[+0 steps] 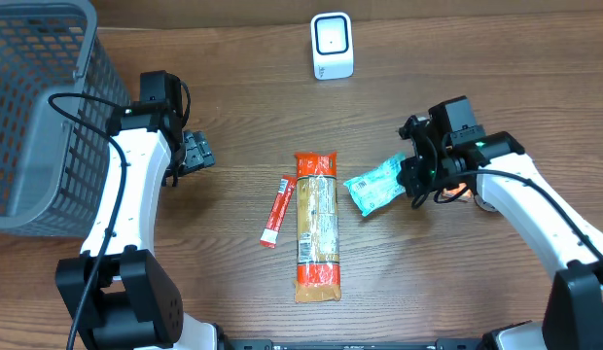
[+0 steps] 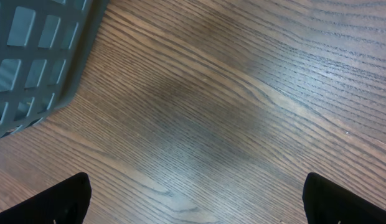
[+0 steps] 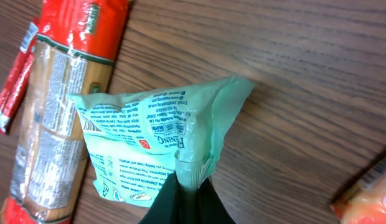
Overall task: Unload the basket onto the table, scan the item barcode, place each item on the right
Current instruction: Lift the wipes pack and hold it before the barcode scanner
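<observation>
A pale green packet (image 1: pixel 374 185) with printed text lies right of the table's middle, and my right gripper (image 1: pixel 415 175) is shut on its right sealed end. In the right wrist view the dark jaws (image 3: pixel 192 180) pinch the crimped edge of the packet (image 3: pixel 143 143); a barcode shows at the left edge of the face in view. A white scanner (image 1: pixel 332 46) stands at the far middle of the table. My left gripper (image 1: pixel 196 154) hangs open beside the basket, over bare wood, with its fingertips (image 2: pixel 62 202) wide apart and nothing between them.
A long orange-ended pasta pack (image 1: pixel 316 226) and a thin red sachet (image 1: pixel 276 210) lie in the middle, just left of the packet. A grey mesh basket (image 1: pixel 39 107) fills the far left corner. An orange item (image 1: pixel 457 192) lies under the right arm.
</observation>
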### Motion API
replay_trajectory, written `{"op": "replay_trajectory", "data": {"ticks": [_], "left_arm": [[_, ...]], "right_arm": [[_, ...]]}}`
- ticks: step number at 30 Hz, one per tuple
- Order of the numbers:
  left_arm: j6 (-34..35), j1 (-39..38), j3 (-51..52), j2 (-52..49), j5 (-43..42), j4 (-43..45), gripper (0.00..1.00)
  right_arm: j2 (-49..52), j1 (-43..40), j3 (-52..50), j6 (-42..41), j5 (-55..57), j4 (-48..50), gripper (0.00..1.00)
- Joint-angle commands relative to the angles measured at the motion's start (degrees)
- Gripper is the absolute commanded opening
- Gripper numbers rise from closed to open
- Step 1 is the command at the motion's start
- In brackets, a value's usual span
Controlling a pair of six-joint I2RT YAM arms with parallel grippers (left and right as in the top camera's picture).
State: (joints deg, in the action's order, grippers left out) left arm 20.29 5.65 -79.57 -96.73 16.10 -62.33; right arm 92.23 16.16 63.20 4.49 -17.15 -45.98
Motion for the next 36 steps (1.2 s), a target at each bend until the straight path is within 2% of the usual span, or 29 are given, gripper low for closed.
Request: {"op": "replay_trajectory", "data": {"ticks": [1, 7, 15, 19, 28, 36], "left_arm": [[-1.5, -0.1, -1.0, 1.2, 0.4, 0.0, 1.0], [-1.5, -0.1, -1.0, 1.2, 0.4, 0.0, 1.0], [-1.5, -0.1, -1.0, 1.2, 0.4, 0.0, 1.0], [-1.5, -0.1, -1.0, 1.2, 0.4, 0.0, 1.0], [-1.5, -0.1, -1.0, 1.2, 0.4, 0.0, 1.0], [-1.5, -0.1, -1.0, 1.2, 0.4, 0.0, 1.0]], "right_arm": [[-1.3, 0.2, 1.4, 0.0, -4.0, -0.5, 0.04], [-1.3, 0.2, 4.4, 0.1, -5.9, -0.7, 0.04], [-1.2, 0.2, 21.3, 0.0, -4.5, -9.0, 0.03], [-1.0, 0.3, 29.3, -0.1, -0.4, -12.7, 0.03], [9.3, 0.3, 62.0, -0.2, 8.5, -31.5, 0.03], [18.5, 2.2, 63.9, 3.5, 16.0, -25.4, 0.03]]}}
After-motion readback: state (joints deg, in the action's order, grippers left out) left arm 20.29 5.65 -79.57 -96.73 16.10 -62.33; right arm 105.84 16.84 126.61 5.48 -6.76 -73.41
